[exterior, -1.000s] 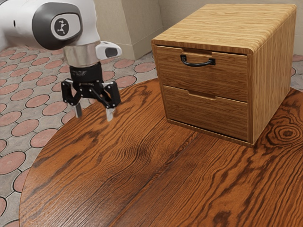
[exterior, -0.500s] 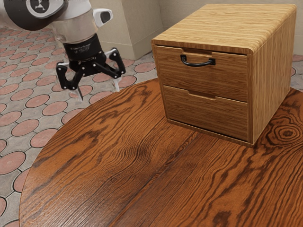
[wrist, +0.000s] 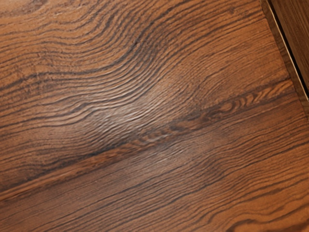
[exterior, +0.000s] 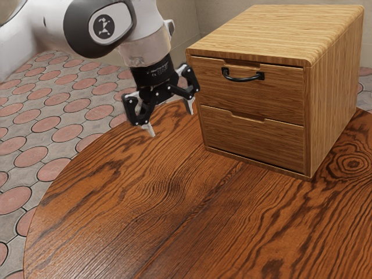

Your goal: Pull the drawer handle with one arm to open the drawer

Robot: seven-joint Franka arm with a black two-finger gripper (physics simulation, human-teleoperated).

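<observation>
A light wooden cabinet [exterior: 279, 75] with two drawers stands on the round dark wood table [exterior: 192, 215]. The upper drawer [exterior: 247, 87] carries a black handle [exterior: 242, 75] and sits flush with the cabinet front, as does the lower drawer [exterior: 253, 136]. My gripper [exterior: 170, 118] hangs open just off the cabinet's front corner, toward the exterior view's left, lower than the handle and apart from it. Nothing is between its fingers. In the wrist view, table grain lies under the hand, with the cabinet's base edge [wrist: 289, 53] at one corner.
The table rim curves along the exterior view's left, with a floor of round reddish tiles [exterior: 52, 116] beyond it. A beige wall base [exterior: 168, 35] stands behind the arm. Open tabletop stretches in front of the cabinet.
My hand has swung from the exterior view's left toward the cabinet, rising first, then coming down beside its front corner while turning. The fingers have stayed open. The drawers have not moved.
</observation>
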